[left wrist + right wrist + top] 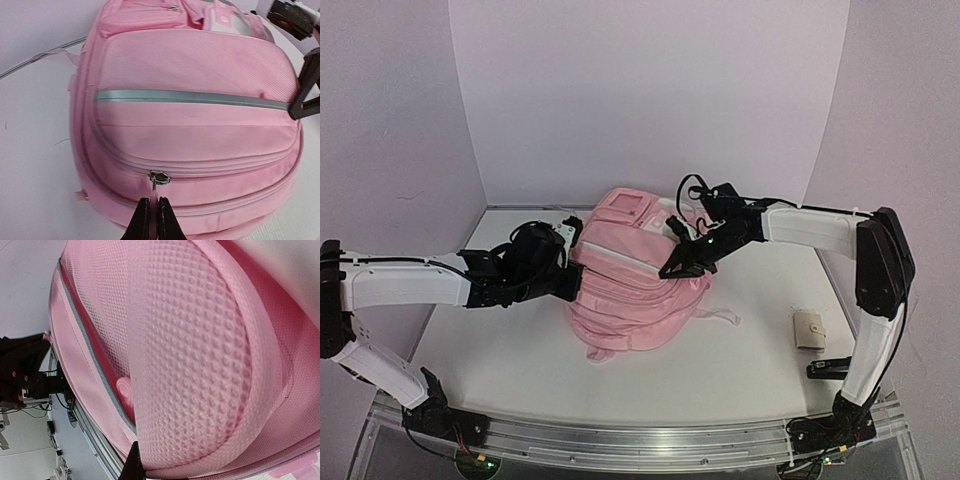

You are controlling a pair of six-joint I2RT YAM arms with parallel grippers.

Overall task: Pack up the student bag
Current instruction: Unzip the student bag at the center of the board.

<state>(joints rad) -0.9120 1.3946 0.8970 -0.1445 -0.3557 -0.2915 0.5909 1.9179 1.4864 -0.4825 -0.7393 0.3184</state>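
Left gripper (153,201) is pinching the zipper pull (154,186), right gripper (672,268) is clamping the right side of the student bag (630,300); a skewed tug is risking slippage.

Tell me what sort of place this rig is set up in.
Probably a lab test booth: plain pale wall panels box in a white table, left arm and right arm are bolted to a metal rail at its near edge, and the student bag lies staged in the middle.

Pink student bag (190,135), grey stripe (190,97), left pincer (154,202) pinching zip pull (155,188)
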